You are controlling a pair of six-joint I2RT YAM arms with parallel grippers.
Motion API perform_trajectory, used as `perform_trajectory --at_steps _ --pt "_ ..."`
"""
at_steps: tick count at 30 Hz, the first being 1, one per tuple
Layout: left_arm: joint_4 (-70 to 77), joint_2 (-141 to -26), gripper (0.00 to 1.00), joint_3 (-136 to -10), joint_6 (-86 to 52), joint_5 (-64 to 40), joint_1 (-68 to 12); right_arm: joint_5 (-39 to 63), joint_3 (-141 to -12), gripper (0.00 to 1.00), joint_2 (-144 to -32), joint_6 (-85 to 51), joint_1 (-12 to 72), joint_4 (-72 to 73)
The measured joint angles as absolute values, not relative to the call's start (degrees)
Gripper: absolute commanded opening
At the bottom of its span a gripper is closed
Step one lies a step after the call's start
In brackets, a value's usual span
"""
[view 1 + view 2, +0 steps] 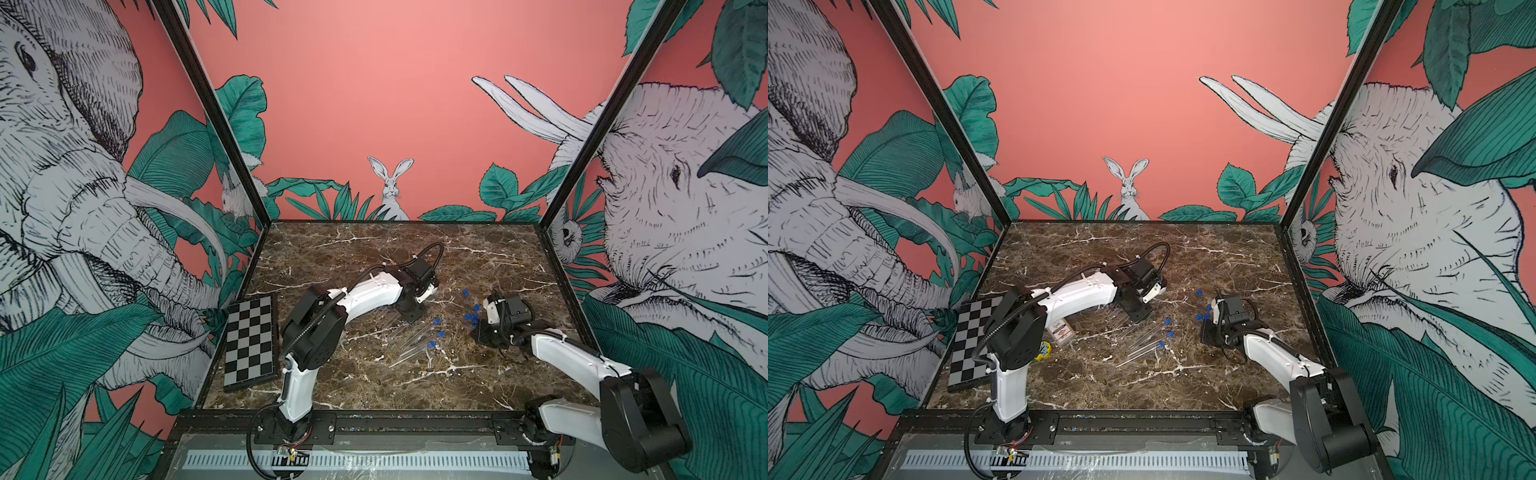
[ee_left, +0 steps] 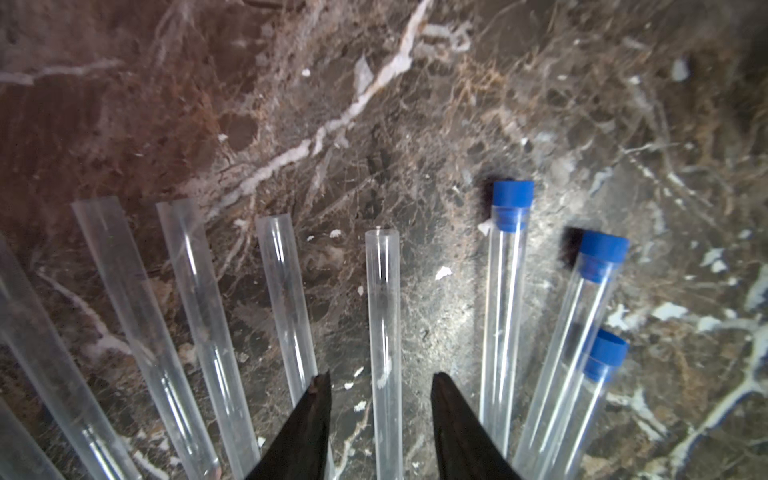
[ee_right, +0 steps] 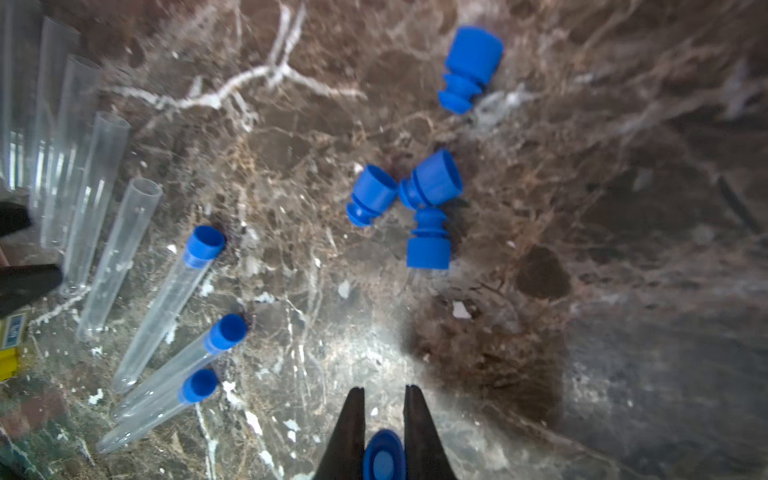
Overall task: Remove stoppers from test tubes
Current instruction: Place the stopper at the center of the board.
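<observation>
Far table [image 1: 374, 249] open; test tubes [image 1: 409, 340] fanned mid-table; stoppers [image 1: 471, 316] strewn right; chessboard [image 1: 249, 340] at left edge.

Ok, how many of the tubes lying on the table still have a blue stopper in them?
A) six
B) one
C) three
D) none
C: in the left wrist view three tubes have blue stoppers in their mouths, while the other tubes beside them lie open.
</observation>
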State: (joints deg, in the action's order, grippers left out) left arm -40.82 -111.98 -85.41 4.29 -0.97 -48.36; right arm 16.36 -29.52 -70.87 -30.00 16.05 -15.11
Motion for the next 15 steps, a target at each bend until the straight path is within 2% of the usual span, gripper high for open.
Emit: perform_trajectory --at_steps 8,15 --pt "-40.8 -110.6 0.43 -85.4 4.3 -1.0 -48.4 15.9 -29.6 0.07 -75.2 -30.0 16.1 -11.6" --pt "-40.8 -110.4 0.43 -85.4 4.3 -0.9 -48.4 15.1 -29.6 0.2 -75.9 -30.0 16.1 -9.8"
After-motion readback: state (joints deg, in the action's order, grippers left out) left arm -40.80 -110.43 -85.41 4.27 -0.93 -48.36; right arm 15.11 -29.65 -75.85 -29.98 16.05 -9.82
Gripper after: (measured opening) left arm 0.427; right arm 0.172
